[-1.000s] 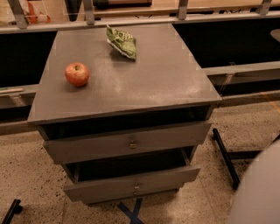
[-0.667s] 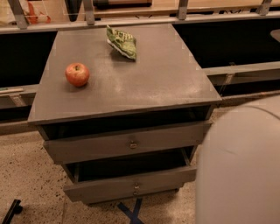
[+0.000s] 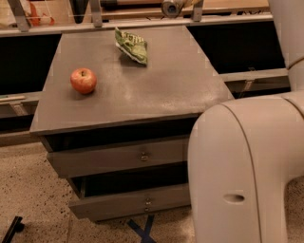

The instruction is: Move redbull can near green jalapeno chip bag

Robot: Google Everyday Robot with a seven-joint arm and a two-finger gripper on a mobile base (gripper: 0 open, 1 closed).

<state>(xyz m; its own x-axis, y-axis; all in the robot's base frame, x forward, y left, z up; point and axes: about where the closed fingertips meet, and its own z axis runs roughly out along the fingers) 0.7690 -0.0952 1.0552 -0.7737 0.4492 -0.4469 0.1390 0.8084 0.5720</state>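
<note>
Tabletop (image 3: 156,90) is mostly open. Only the apple (image 3: 83,80) on the left and the green jalapeno chip bag (image 3: 132,46) at the far edge take up space. The big white arm (image 3: 242,171) blocks the near right. The gripper (image 3: 175,6) hangs at the far edge, right of the bag.

The arm (image 3: 242,171) swung further in, filling the right foreground and climbing the right edge; the gripper (image 3: 172,7) appeared at the top, beyond the table (image 3: 142,95).

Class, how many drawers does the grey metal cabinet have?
2: upper grey drawer under the top, lower grey drawer beneath; white arm hides their right ends. Gripper at top edge.
</note>
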